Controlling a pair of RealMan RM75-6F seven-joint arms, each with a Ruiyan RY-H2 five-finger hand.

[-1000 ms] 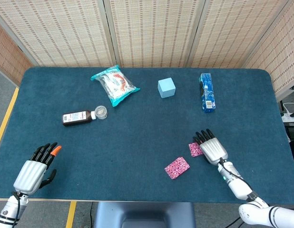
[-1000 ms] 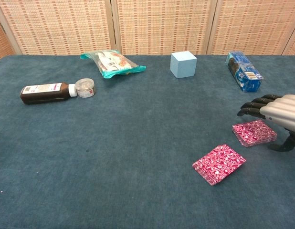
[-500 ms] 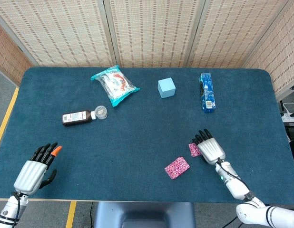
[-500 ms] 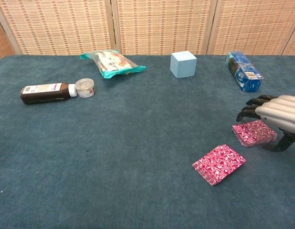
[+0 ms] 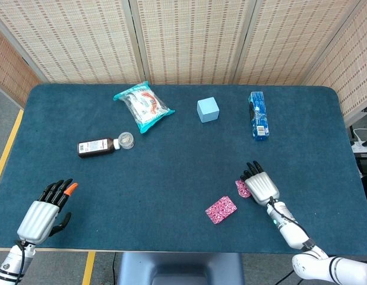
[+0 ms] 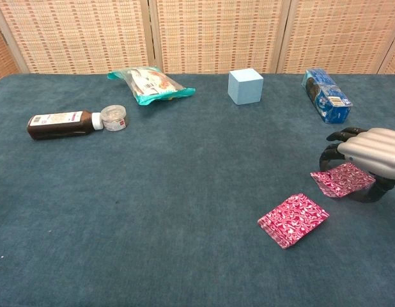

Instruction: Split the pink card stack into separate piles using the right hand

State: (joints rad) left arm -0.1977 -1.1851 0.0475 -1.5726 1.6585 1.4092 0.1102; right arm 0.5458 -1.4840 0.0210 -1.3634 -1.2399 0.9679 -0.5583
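Two lots of pink patterned cards lie on the blue-green table. One pile (image 5: 221, 209) (image 6: 292, 219) lies flat and alone near the front edge. The other stack (image 5: 242, 189) (image 6: 341, 178) sits just right of it, under my right hand (image 5: 262, 186) (image 6: 370, 152). That hand's fingers curl down over the stack's far edge and the thumb presses its near right side; the stack looks tilted in this grip. My left hand (image 5: 44, 214) hovers over the table's front left corner, fingers spread, holding nothing; it shows only in the head view.
Along the far side are a teal snack bag (image 5: 142, 105) (image 6: 151, 84), a light blue cube (image 5: 208, 110) (image 6: 245, 86) and a blue packet (image 5: 258, 114) (image 6: 325, 95). A brown bottle (image 5: 97, 146) (image 6: 60, 123) lies on its side at the left.
My right hand has moved slightly to the left and its fingers have curled down around the stack, which lay flat before and now looks tipped. The left hand and the other pile have not moved.
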